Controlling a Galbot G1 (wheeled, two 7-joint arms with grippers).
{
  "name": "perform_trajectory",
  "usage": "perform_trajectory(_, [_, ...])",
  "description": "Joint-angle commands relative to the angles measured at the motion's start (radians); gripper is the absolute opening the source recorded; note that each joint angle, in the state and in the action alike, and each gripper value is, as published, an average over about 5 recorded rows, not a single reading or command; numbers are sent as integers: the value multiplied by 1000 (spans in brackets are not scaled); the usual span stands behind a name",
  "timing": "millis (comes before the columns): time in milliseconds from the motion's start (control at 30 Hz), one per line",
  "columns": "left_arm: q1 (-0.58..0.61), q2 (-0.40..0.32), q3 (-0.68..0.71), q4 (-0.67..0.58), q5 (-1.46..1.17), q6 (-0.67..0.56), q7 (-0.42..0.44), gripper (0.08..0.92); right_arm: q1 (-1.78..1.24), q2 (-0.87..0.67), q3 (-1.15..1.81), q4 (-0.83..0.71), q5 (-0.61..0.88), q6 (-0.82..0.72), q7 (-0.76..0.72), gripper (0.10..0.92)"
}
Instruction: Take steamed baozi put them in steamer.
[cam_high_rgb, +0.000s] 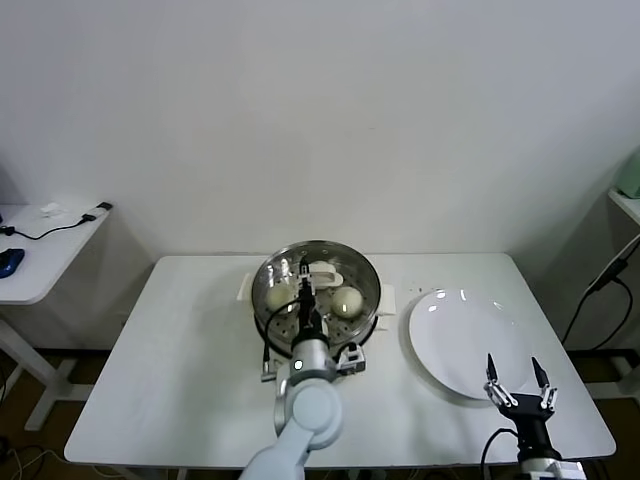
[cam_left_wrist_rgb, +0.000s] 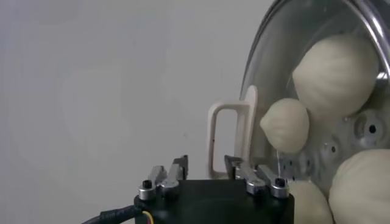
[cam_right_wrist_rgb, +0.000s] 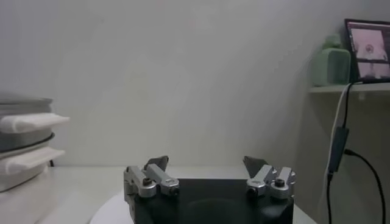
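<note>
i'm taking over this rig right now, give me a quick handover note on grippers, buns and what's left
Left gripper: open, holding nothing, poised over the round shiny stainless-steel steamer at mid table.
Right gripper: open, holding nothing, parked at the near edge of the flat white plate.
Small cream-white steamed baozi: the left wrist view shows four inside the steamer on its perforated tray. The plate is bare and no bun lies on the white table.
Done: no buns on the plate yet.
Left: probably move the buns from the steamer to the plate.
</note>
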Motion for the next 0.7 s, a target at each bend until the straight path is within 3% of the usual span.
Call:
perform_trajectory(33, [29,42,17,-154,-174,-14,-21,482,9,-2,-6,7,1,-35,-13,823])
perform_trajectory(167, [63,57,-3,-213,-329,-72,-94,603,20,-4,-11,-2,-14,-23,-14,823])
perform_trajectory(400, [193,86,-150,-357,-891,-387,-225,788,36,-12,-25,-15,-18,-17,-7,823])
perform_trajectory(567, [301,100,-328,-454,-1369,-541,-265,820,42,-7,-26,-30,-26,-20,-14,823])
perform_trajectory(700, [357,125,-543,-421,-1688,-637,-260,822,48,-7,-30,-38,-32,-23,-15,823])
